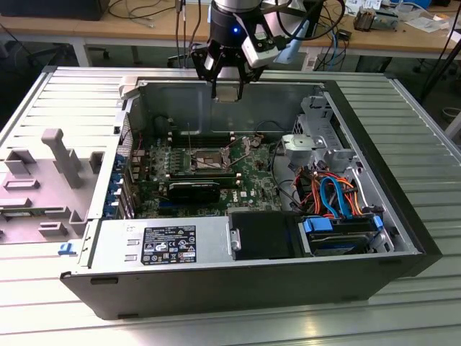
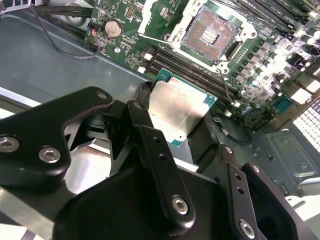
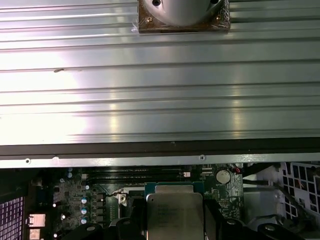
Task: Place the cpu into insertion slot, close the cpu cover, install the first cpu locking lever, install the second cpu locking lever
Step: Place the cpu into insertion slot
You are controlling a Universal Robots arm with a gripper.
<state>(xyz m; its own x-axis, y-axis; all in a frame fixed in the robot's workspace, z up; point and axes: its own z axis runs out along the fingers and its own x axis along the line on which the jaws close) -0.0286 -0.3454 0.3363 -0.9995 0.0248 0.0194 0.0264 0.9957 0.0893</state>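
- Over the far wall of the open PC case (image 1: 238, 285), in the exterior view, the gripper (image 1: 229, 92) hangs with the cpu (image 1: 229, 94) pinched between its fingers. It's well above the motherboard (image 1: 248, 180). The insertion slot (image 1: 207, 160) sits down on the board, nearer the camera than the gripper, so the chip is well apart from it.
- I'd say step one is in hand: the chip is carried but not yet placed. Cover and both levers look untouched as far as I can judge.
- There's a black label (image 1: 169, 245) with white print on the power supply at the front. It's too small to make anything of, so I'm leaving it alone.
- In the second wrist view, the black fingers (image 2: 150, 145) are clamped on opposite edges of the chip, silvery lid up, green edge showing.
- The socket's gold-brown contact field is bare, so nothing is down over it. The memory slots (image 2: 190, 75) run between chip and socket, and a coin cell (image 2: 112, 28) sits off to one side.
- Seating it calls for the chip flat and square over those contacts, I reckon, since the pins look unforgiving.
- In the first wrist view, the chip's metal lid carries faint engraved lines I can't read. The ribbed aluminium table (image 3: 150, 75) lies beyond the case wall.
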